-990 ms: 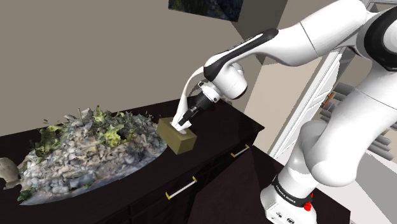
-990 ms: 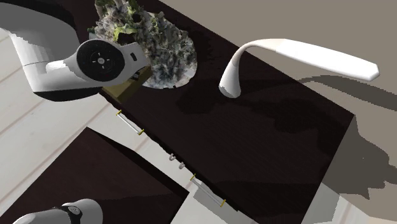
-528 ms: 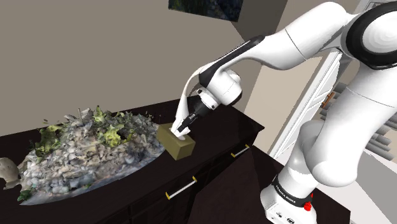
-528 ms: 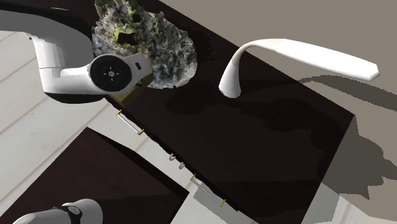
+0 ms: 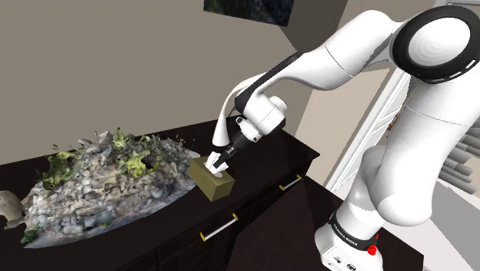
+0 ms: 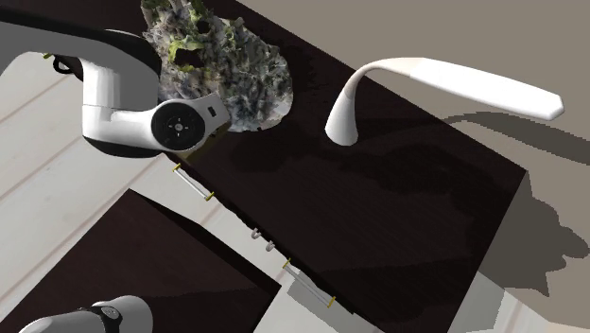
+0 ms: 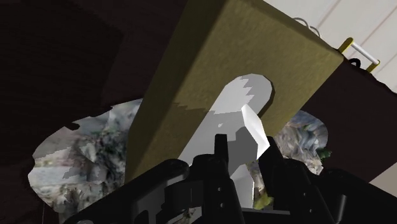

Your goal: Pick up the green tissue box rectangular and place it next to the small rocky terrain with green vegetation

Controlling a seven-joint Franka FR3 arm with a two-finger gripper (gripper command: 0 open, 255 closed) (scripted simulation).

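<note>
An olive-green tissue box (image 5: 215, 185) with a white tissue (image 7: 236, 124) sticking out of its top slot sits low over the dark dresser top (image 5: 265, 158), right beside the rocky terrain with green vegetation (image 5: 108, 178). My black gripper (image 5: 218, 162) comes down on the box from above. In the wrist view the gripper (image 7: 245, 158) is shut on the tissue at the box's (image 7: 210, 60) slot. I cannot tell whether the box's base touches the wood. In the second exterior view my wrist (image 6: 175, 123) hides the box beside the terrain (image 6: 241, 61).
A white curved lamp-like object (image 6: 425, 80) stands further along the dresser. A grey object (image 5: 8, 208) lies past the terrain's far end. Drawer handles (image 5: 219, 227) line the dresser front. My stand (image 5: 350, 246) is at the shoulder view's lower right.
The gripper and the box have come down together toward the dresser top, shifting slightly toward its front edge. The terrain has not moved.
</note>
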